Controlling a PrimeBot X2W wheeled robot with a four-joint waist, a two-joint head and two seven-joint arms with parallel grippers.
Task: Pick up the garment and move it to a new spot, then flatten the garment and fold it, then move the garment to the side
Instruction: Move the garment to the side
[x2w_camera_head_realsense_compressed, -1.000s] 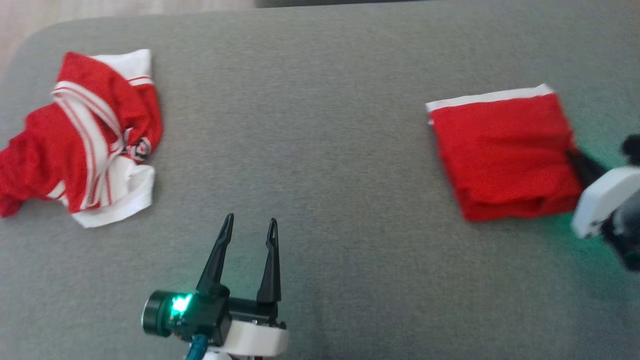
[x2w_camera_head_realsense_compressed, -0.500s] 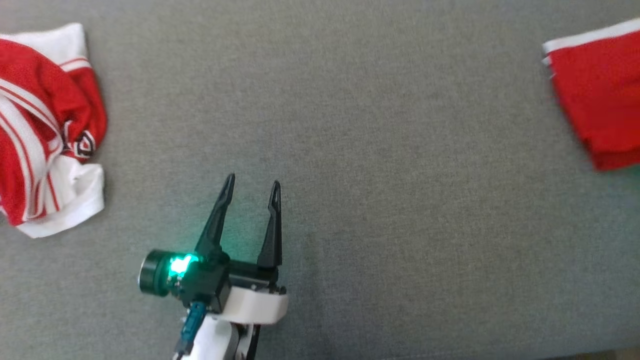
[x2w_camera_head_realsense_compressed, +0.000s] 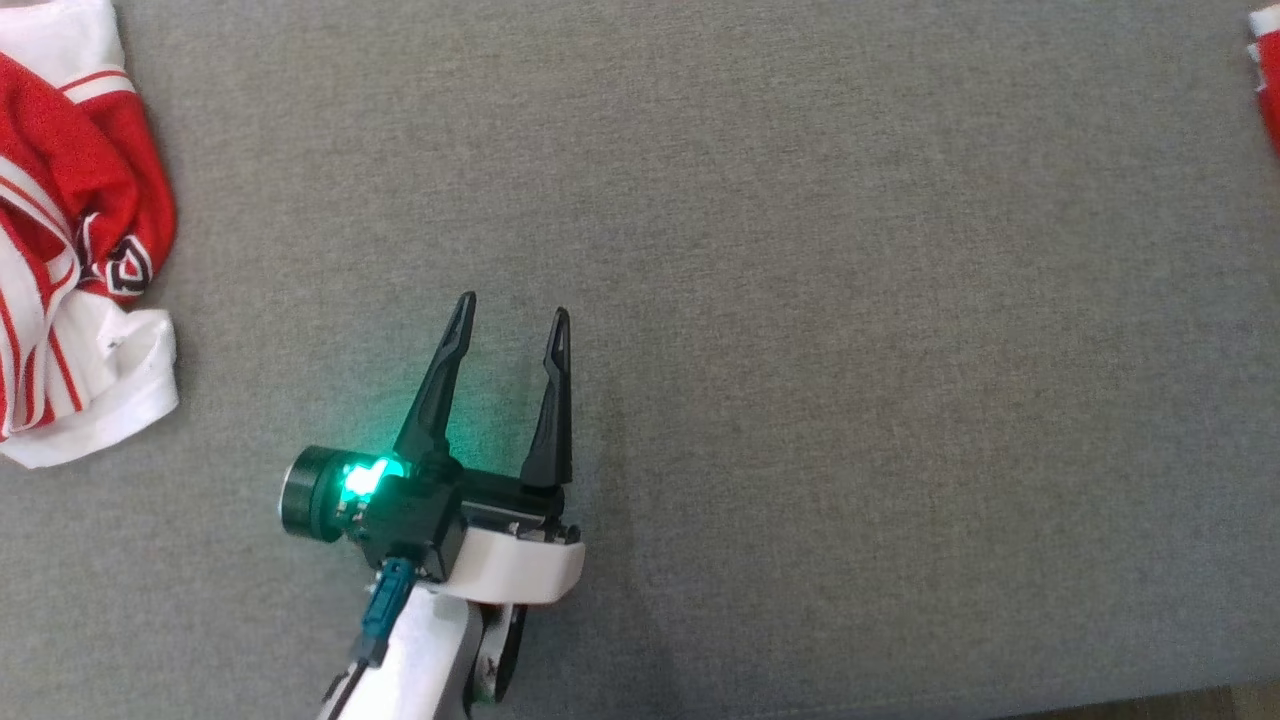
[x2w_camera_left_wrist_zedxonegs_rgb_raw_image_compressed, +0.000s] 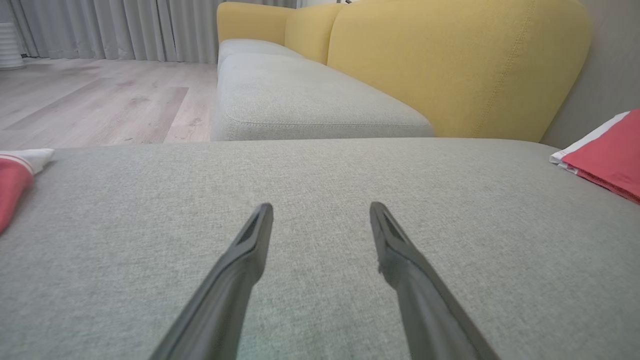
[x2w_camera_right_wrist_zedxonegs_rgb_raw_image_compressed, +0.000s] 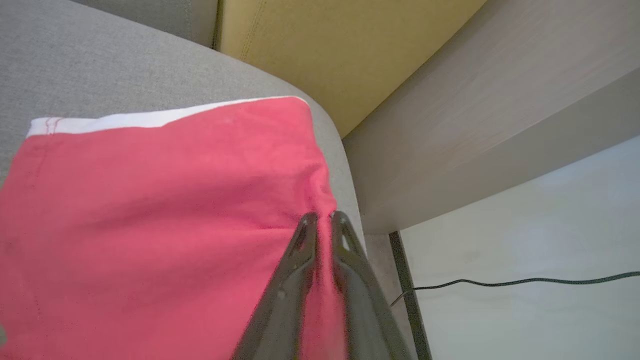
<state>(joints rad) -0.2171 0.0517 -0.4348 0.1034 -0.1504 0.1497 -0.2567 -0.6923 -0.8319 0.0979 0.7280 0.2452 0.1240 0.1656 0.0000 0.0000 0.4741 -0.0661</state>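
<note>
Since its fold looks complete, item one is the folded red garment (x2w_camera_right_wrist_zedxonegs_rgb_raw_image_compressed: 165, 210): a flat red rectangle with a white band along its far side. It lies at the right edge of the grey cushion (x2w_camera_head_realsense_compressed: 800, 350), close to the rounded far-right corner. Item two, right gripper (x2w_camera_right_wrist_zedxonegs_rgb_raw_image_compressed: 324, 220): fingers drawn almost together with a pinch of the garment's right-hand edge between them, and a ridge of cloth running up into the pinch. A hold at the edge suits sliding the piece sideways, so this is judged to be the last step, moving it aside, with the task near its end. The rest of the garment spreads ahead and to the left of those fingers, flat on the cushion. Item three, left gripper (x2w_camera_head_realsense_compressed: 512, 315): fingers apart, nothing between them, poised over the bare middle of the cushion, well apart from both cloths; probably parked clear of the work. Item four, crumpled red-and-white garment (x2w_camera_head_realsense_compressed: 60, 260): heaped at the left edge, untouched. Item five, yellow sofa (x2w_camera_left_wrist_zedxonegs_rgb_raw_image_compressed: 440, 65): beyond the far edge.
</note>
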